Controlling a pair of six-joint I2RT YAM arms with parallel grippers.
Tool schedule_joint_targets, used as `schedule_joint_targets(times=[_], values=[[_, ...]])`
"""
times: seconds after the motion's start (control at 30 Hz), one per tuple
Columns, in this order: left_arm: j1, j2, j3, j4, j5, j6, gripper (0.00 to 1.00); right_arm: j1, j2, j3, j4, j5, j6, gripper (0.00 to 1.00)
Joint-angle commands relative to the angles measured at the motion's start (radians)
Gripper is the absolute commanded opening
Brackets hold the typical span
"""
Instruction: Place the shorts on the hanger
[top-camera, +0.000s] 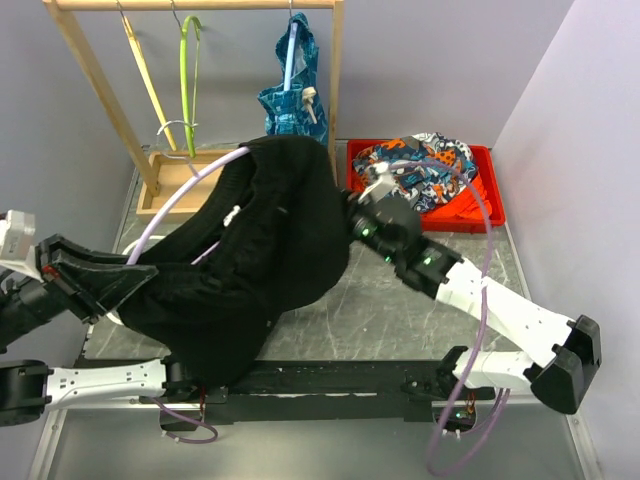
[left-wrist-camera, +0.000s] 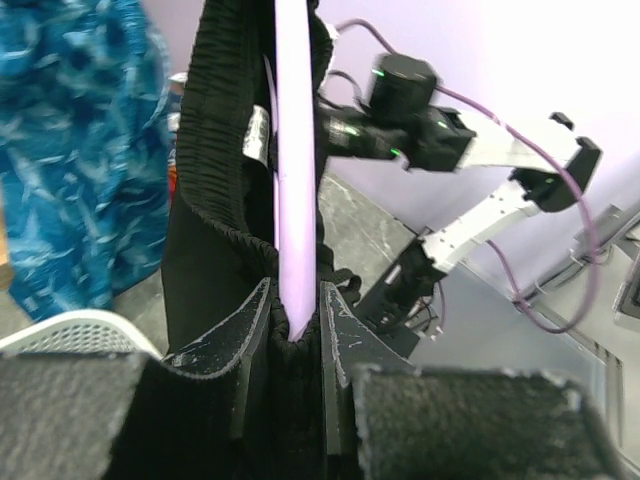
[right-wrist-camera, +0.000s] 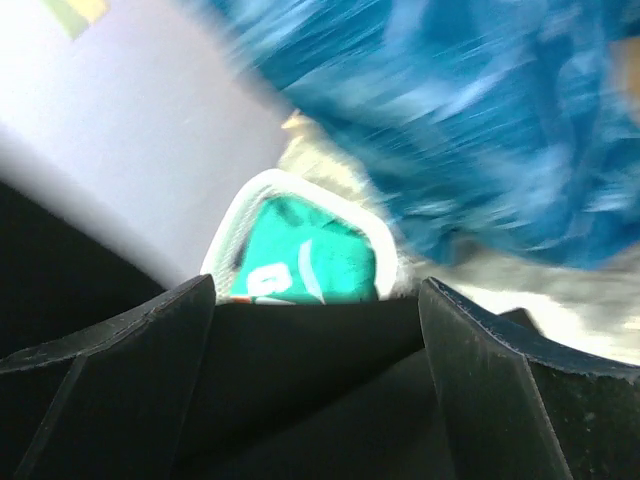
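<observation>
The black shorts (top-camera: 265, 250) hang in a large floppy bunch over the table's middle. The lavender hanger (top-camera: 185, 190) arcs out of them at the upper left. My left gripper (top-camera: 135, 280) is shut on the hanger's bar (left-wrist-camera: 293, 200) with shorts fabric (left-wrist-camera: 215, 200) pinched around it (left-wrist-camera: 295, 300). My right gripper (top-camera: 358, 215) is at the right edge of the shorts. Its jaws stand wide apart (right-wrist-camera: 315, 290) with black fabric (right-wrist-camera: 310, 380) lying between them. The hanger's hook (top-camera: 175, 127) shows near the rack.
A wooden rack (top-camera: 95, 95) at the back holds a yellow hanger (top-camera: 145, 75), a lime-green hanger (top-camera: 187, 80) and a teal-blue garment (top-camera: 295, 90). A red bin (top-camera: 490, 215) with orange-and-blue clothes stands back right. A white basket (right-wrist-camera: 240, 215) lies ahead of the right gripper.
</observation>
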Motion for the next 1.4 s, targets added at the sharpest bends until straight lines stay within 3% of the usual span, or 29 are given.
schedule_joint_targets(times=[0.0, 0.27, 0.73, 1.1, 1.37], values=[[0.046, -0.049, -0.019, 0.091, -0.064, -0.029, 0.01, 0.125, -0.019, 0.020, 0.148, 0.142, 0.000, 0.89], [0.111, -0.118, -0.042, 0.074, -0.081, -0.039, 0.01, 0.278, 0.192, 0.236, 0.116, 0.191, -0.046, 0.89], [0.181, -0.031, -0.056, 0.104, -0.224, -0.016, 0.01, 0.287, 0.491, 0.546, -0.137, 0.335, -0.025, 0.90], [0.189, 0.136, -0.071, 0.187, -0.369, -0.022, 0.01, 0.228, 0.550, 0.528, -0.183, 0.354, 0.029, 0.92], [0.189, 0.317, 0.007, 0.212, -0.504, -0.023, 0.01, 0.162, 0.542, 0.493, -0.264, 0.335, 0.101, 0.92]])
